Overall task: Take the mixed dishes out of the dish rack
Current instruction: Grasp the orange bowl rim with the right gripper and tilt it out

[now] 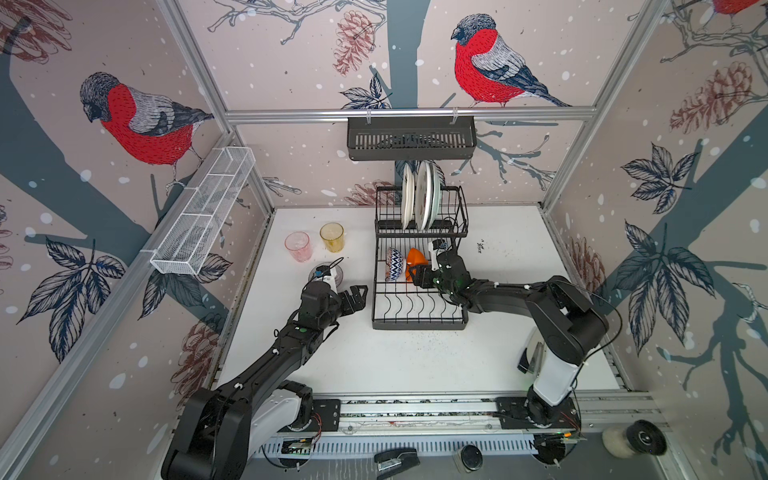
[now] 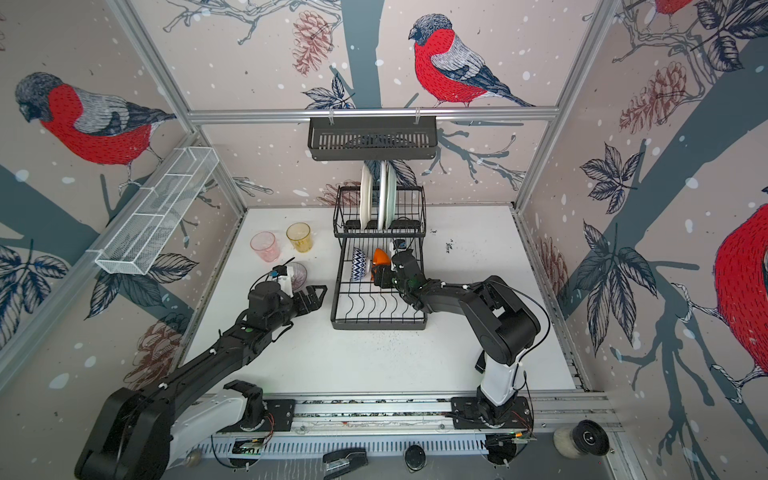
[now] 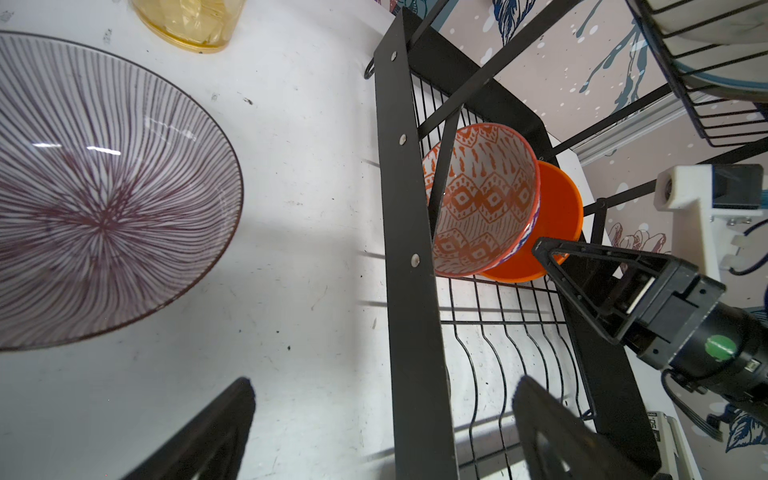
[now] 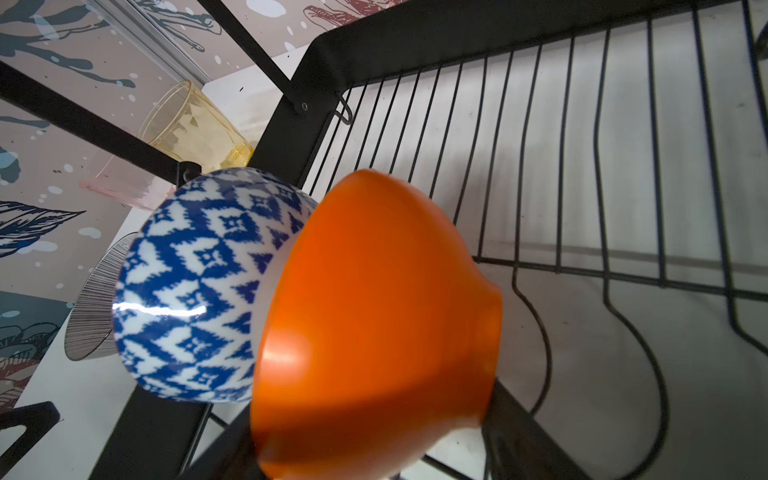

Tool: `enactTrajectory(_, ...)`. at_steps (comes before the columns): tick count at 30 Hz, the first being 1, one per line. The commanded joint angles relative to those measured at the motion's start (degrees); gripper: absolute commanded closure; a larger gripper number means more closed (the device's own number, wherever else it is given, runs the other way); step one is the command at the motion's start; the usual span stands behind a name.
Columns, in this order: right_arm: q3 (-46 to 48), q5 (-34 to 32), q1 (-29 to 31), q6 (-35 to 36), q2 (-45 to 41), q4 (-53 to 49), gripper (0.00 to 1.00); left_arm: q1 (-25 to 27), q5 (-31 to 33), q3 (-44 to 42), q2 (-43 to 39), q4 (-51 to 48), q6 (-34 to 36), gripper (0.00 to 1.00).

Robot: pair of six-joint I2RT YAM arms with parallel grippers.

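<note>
Logging the right pincer (image 1: 415,275) at the orange bowl (image 4: 374,311), standing on edge against the blue bowl (image 4: 195,291) in the lower tray of the rack (image 1: 419,325); straddling the bowl's wall, yet not being able to tell whether clamping or merely closing in. Noting the left pincer (image 1: 359,297) wide open and empty, just left of the rack above the desk (image 1: 395,365). Judging risks: pinching a smooth, sloped wall and squirting the bowl out; dragging the blue bowl along, or tipping it on removing its neighbour; snagging the rim on the tray wires, or on the upper basket with the plates (image 1: 419,195) close behind and above. Finding open room toward the front of the tray and over the bare desk to the right; steering clear, on the left, of the ribbed bowl (image 3: 104,187), the amber tumbler (image 1: 332,237) and the pink tumbler (image 1: 298,246).
</note>
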State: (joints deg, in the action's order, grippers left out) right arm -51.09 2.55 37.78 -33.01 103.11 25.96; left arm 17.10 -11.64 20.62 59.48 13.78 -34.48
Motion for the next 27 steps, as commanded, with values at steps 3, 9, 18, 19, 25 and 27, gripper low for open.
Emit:
enactTrajectory(3,-0.7,-0.3,-0.1,0.8,0.4,1.9,0.33,0.1,-0.3,0.5,-0.2,1.6,0.7,0.03)
enactTrajectory(9,-0.8,-1.6,0.4,1.4,0.5,1.7,0.43,0.1,-0.6,0.6,0.0,1.8,0.6,0.03)
enactTrajectory(18,-1.2,-10.2,3.3,4.7,-0.9,-0.3,0.45,0.0,-1.0,0.7,0.6,1.8,0.5,0.03)
enactTrajectory(19,-1.1,-11.2,3.8,5.4,-1.1,-0.4,0.46,0.0,-1.0,0.7,0.6,1.9,0.5,0.03)
enactTrajectory(25,-2.4,-19.1,6.7,8.7,-1.7,-2.9,0.46,0.1,-1.1,0.7,0.6,1.8,0.5,0.03)
enactTrajectory(27,-2.9,-21.6,7.6,9.7,-2.0,-3.8,0.46,0.1,-1.2,0.7,0.6,1.9,0.4,0.03)
